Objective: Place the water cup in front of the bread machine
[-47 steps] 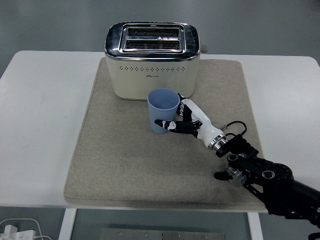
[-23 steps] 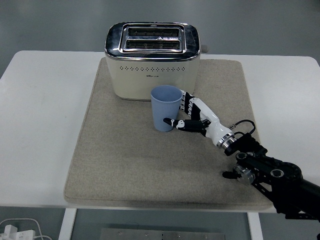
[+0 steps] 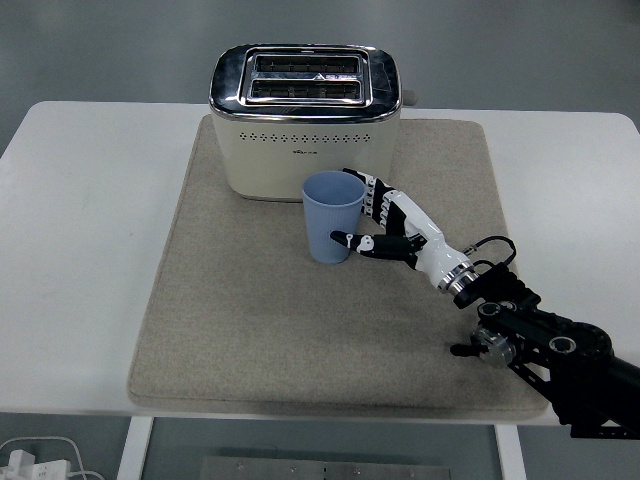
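Cup (image 3: 332, 216) upright at frame centre, just below the toaster (image 3: 305, 120).
Right hand (image 3: 392, 222) beside it, fingers loosened, maybe touching.

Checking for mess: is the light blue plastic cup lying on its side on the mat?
No, the light blue plastic cup stands upright, open mouth up, on the beige mat.
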Robot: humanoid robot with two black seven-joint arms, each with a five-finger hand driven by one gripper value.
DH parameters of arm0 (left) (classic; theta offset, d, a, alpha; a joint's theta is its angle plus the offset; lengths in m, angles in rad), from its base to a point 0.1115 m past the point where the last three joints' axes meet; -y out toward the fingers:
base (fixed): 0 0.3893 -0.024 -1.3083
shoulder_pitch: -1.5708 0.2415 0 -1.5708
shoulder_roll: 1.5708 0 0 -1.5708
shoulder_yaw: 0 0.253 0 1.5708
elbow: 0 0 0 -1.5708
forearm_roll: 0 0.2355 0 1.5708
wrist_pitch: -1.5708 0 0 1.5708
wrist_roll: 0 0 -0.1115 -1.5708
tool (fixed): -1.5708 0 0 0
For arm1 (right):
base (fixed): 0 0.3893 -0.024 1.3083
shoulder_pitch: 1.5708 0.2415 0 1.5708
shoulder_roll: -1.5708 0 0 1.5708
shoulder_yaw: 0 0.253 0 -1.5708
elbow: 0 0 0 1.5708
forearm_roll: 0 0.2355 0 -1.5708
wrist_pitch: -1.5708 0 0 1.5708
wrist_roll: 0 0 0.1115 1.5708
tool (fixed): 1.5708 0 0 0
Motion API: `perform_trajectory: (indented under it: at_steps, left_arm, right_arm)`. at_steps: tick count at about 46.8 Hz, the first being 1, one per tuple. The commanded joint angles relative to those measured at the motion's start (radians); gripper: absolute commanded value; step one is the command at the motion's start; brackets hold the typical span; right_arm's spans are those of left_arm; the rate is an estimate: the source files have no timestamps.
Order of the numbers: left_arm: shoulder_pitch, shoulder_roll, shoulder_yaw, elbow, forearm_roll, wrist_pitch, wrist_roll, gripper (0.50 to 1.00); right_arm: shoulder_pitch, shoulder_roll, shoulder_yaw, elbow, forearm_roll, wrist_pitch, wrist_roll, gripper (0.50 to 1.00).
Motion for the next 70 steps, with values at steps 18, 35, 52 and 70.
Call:
perform_trajectory:
  at_steps: [18, 35, 52, 70]
  left_arm:
    - [-0.001, 0.000, 0.003, -0.005, 0.000, 0.000, -0.001, 1.000]
    - [0.001, 0.000, 0.001, -0.003, 0.000, 0.000, -0.001, 1.000]
    - [-0.001, 0.000, 0.003, -0.006, 0.000, 0.000, -0.001, 1.000]
    - [-0.001, 0.000, 0.003, -0.006, 0.000, 0.000, -0.001, 1.000]
  right_arm:
    - [-0.030, -0.055, 0.004, 0.052, 0.000, -0.005, 0.000, 0.928]
    - [-0.038, -0.101, 0.005, 0.072, 0.003, -0.006, 0.001, 0.928]
    - [-0.036, -0.144, 0.007, 0.073, 0.005, 0.000, 0.009, 0.928]
    - [-0.019, -0.227, 0.054, 0.070, 0.074, 0.046, 0.006, 0.928]
